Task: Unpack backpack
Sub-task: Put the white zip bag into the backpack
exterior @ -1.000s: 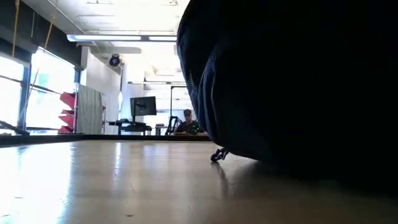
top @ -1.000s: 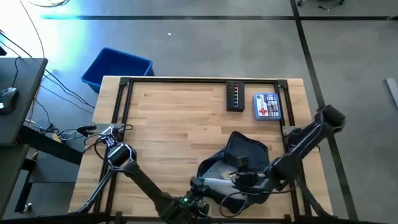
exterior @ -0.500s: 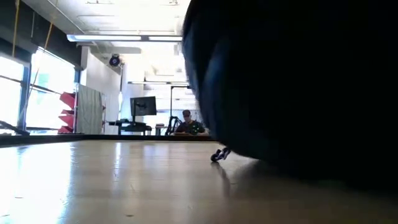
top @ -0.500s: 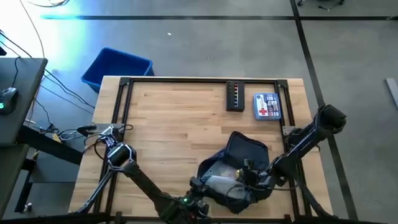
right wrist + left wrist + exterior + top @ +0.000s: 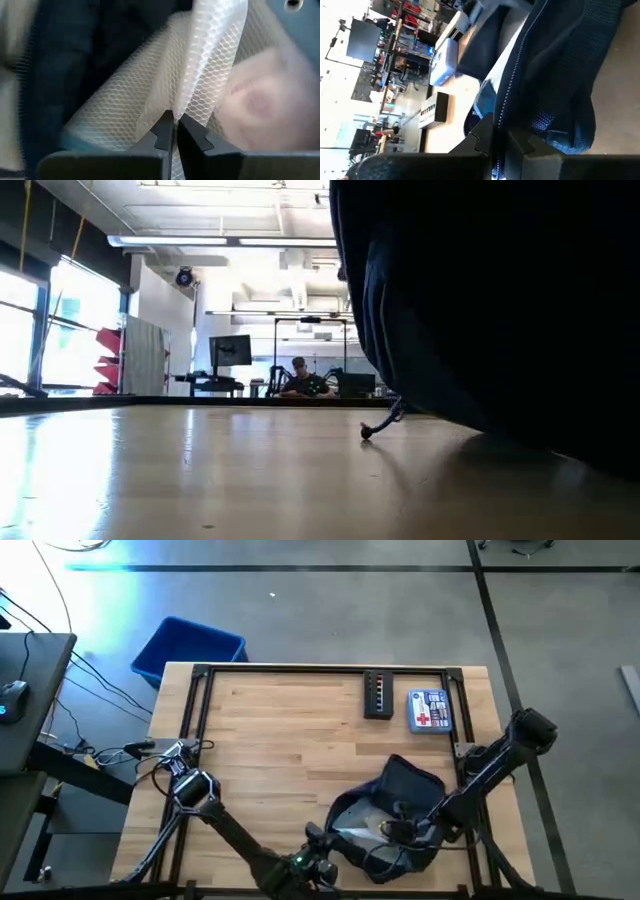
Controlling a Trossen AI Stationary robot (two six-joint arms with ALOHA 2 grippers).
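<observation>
We've got the backpack (image 5: 385,820) at the table's (image 5: 290,730) near-right edge, mouth open. Left gripper (image 5: 499,137) is pinched on the zipper hem; right gripper (image 5: 173,125) is inside, nipping white mesh (image 5: 200,75). Risks: mesh is thin, so it may slip or tear w/ a hard tug; the whole bag could drag off the edge if the left grip lets go.

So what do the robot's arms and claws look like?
Both arms are dark and thin, with chunky round joints and black cables trailing beside them. The left claw and right claw each have two flat black fingers with stepped, notched tips.
</observation>
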